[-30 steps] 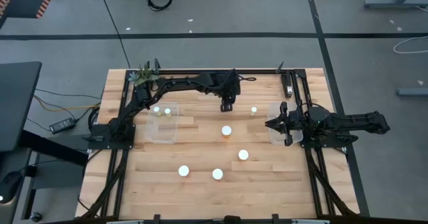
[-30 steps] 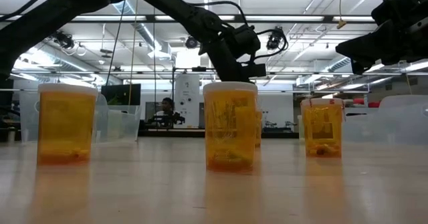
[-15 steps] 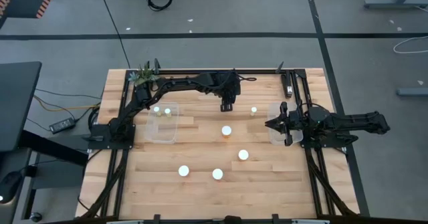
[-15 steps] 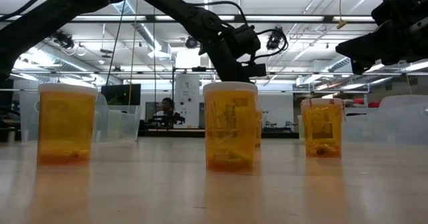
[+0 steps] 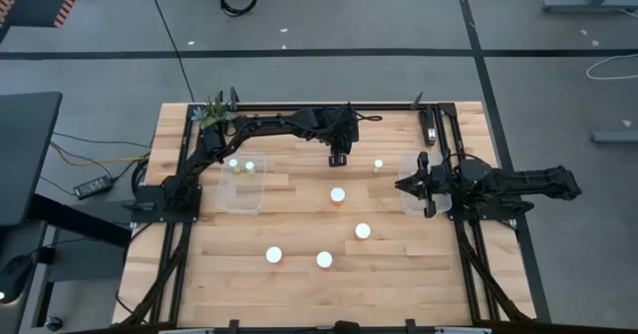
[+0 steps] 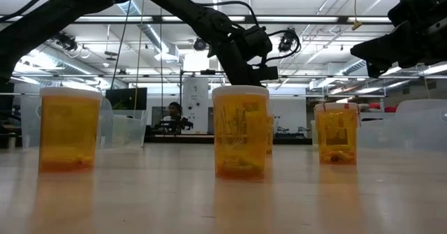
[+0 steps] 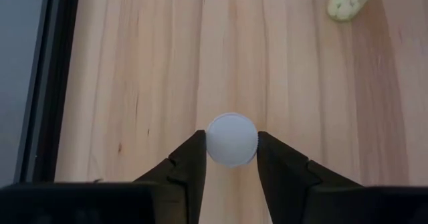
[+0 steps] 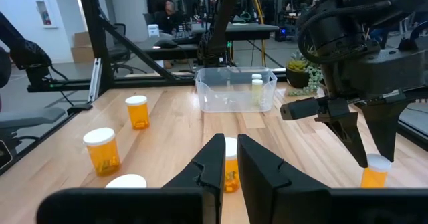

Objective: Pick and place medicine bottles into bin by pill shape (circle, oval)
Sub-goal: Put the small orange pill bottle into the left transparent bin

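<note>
My left gripper (image 5: 339,159) points down at the table's far middle, its fingers on either side of a medicine bottle's round white cap (image 7: 231,139). The right wrist view shows that bottle's orange body (image 8: 373,177) under the left fingers. Several other white-capped bottles stand upright on the wood, among them one (image 5: 338,195), one (image 5: 362,231) and one (image 5: 378,164). Two more stand in the clear left bin (image 5: 242,196). My right gripper (image 5: 401,185) hovers level by the clear right bin (image 5: 413,206), its fingers nearly together and empty. My left gripper pinches the bottle's white cap (image 7: 208,141) between its two fingers, one finger on each side of the cap's rim. The fingers come from above, pointing down. The bottle stands upright under them; whether its base is on the table I cannot tell.
A green potted plant (image 5: 212,113) stands at the far left corner. Black frame rails run along the table's left, right and far edges. In the low view three orange bottles (image 6: 241,130) stand close in front. A person sits in the room beyond the table.
</note>
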You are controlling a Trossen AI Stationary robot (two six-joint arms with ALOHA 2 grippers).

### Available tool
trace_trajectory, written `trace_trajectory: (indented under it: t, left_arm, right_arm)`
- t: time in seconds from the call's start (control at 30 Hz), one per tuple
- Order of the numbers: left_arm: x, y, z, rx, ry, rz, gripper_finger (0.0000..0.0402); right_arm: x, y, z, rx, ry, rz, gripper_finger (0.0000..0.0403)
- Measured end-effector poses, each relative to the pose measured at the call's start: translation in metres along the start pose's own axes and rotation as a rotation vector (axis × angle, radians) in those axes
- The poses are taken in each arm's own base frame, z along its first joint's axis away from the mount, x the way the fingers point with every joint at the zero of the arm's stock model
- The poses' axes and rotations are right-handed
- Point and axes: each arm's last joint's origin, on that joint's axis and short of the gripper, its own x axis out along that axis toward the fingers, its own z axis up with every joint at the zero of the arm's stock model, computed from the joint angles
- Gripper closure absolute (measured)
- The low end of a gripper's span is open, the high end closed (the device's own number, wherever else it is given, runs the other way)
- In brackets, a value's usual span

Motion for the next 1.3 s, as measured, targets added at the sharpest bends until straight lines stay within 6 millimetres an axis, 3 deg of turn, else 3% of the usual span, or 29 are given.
trace_trajectory:
  t: [0.63,1.3]
  left_arm:
    - [-0.003,0.008,-0.002,-0.012,0.006,0.011,0.0274]
    - [-0.043,0.02,0.018,0.011,0.055,-0.008,0.0272]
  right_arm:
    - [0.0,0.0,0.0,0.0,-0.001,0.0,0.0357]
    - [0.0,0.0,0.0,0.0,-0.001,0.0,0.0357]
